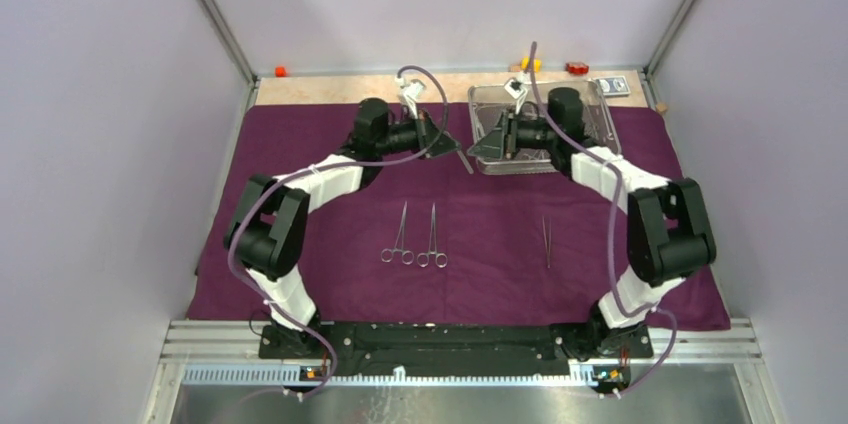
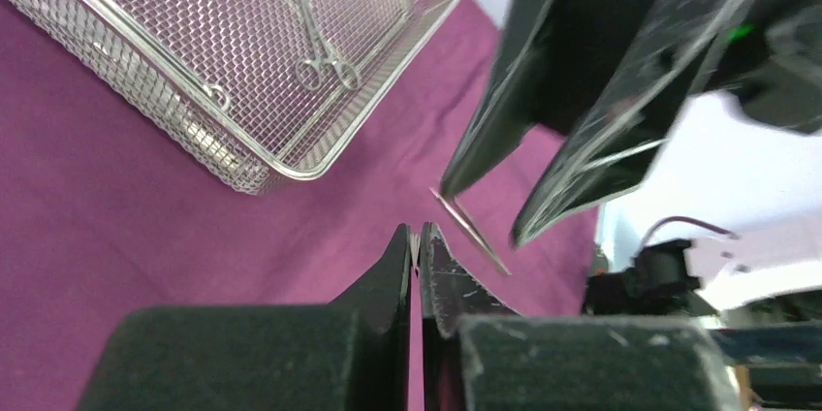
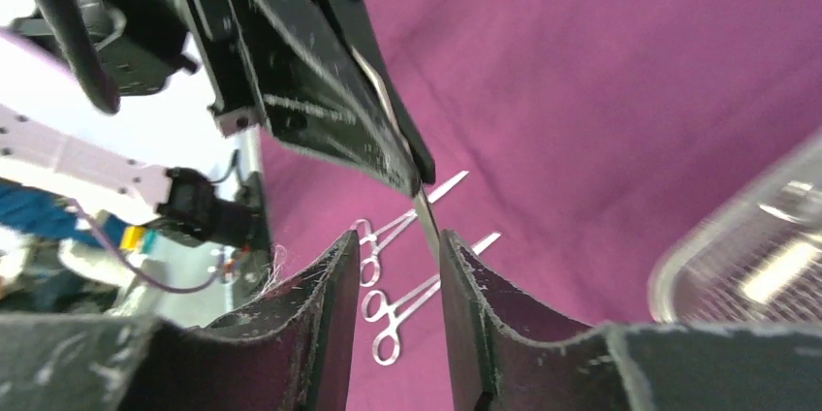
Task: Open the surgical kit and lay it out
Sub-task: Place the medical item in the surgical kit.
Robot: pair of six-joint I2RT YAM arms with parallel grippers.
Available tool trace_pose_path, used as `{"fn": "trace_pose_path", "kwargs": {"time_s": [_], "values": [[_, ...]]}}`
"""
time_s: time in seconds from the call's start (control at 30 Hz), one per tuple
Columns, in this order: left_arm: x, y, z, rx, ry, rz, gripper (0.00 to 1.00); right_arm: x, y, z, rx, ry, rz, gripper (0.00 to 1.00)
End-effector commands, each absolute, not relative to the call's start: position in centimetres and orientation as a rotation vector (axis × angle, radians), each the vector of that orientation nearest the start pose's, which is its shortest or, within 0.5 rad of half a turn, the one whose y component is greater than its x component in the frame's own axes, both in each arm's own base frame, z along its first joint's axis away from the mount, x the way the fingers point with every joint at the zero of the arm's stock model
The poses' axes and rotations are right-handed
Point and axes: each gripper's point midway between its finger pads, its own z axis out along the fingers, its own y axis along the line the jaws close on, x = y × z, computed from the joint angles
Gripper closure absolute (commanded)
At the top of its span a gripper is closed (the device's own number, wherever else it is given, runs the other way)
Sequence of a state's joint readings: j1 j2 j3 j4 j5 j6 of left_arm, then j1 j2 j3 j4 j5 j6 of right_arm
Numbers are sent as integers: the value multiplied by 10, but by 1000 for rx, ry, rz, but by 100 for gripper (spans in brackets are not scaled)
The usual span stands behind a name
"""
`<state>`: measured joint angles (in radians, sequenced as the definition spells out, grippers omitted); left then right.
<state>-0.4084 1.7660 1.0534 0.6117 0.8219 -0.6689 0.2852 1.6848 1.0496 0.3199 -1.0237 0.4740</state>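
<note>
The dark purple cloth [image 1: 500, 274] lies spread flat. The wire-mesh tray [image 1: 600, 129] stands at its back right, with one ring-handled clamp [image 2: 320, 43] inside. Two clamps [image 1: 400, 240] [image 1: 433, 240] and one pair of tweezers [image 1: 547, 242] lie in a row on the cloth. Just left of the tray, my left gripper [image 1: 448, 140] is shut on a slim steel scalpel handle, which sticks out past its tips. My right gripper [image 3: 393, 241] faces it, open, with its fingers either side of the handle's free end.
Small orange [image 1: 281, 71], yellow [image 1: 530, 64] and red [image 1: 576, 68] blocks and a blue-white card packet [image 1: 613, 86] sit along the back edge. Frame posts and walls close in the left, right and back sides.
</note>
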Motion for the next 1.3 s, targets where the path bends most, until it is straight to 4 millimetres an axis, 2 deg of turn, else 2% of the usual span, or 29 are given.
{"fn": "trace_pose_path", "kwargs": {"time_s": [0.0, 0.1, 0.17, 0.3, 0.4, 0.53, 0.67, 0.8, 0.93, 1.27], "values": [[350, -336, 184, 503, 2058, -1152, 100, 367, 219, 251, -625, 1779, 1122, 63], [332, -350, 156, 419, 2258, -1162, 100, 377, 181, 261, -534, 1779, 966, 61], [316, -365, 138, 422, 2383, -1144, 100, 383, 155, 266, -457, 1788, 869, 61], [283, -399, 114, 462, 2528, -1142, 100, 388, 105, 262, -316, 1840, 729, 61], [258, -428, 109, 489, 2577, -1212, 100, 383, 80, 254, -241, 1868, 691, 61], [234, -450, 90, 487, 2677, -1260, 100, 377, 58, 249, -177, 1866, 679, 61], [221, -469, 76, 494, 2746, -1291, 100, 375, 45, 251, -143, 1856, 693, 61], [218, -484, 73, 476, 2783, -1338, 100, 372, 45, 249, -142, 1853, 720, 62], [219, -489, 69, 448, 2808, -1351, 100, 371, 48, 247, -147, 1854, 745, 62], [223, -496, 51, 400, 2858, -1385, 91, 370, 51, 247, -160, 1850, 771, 62]]}}
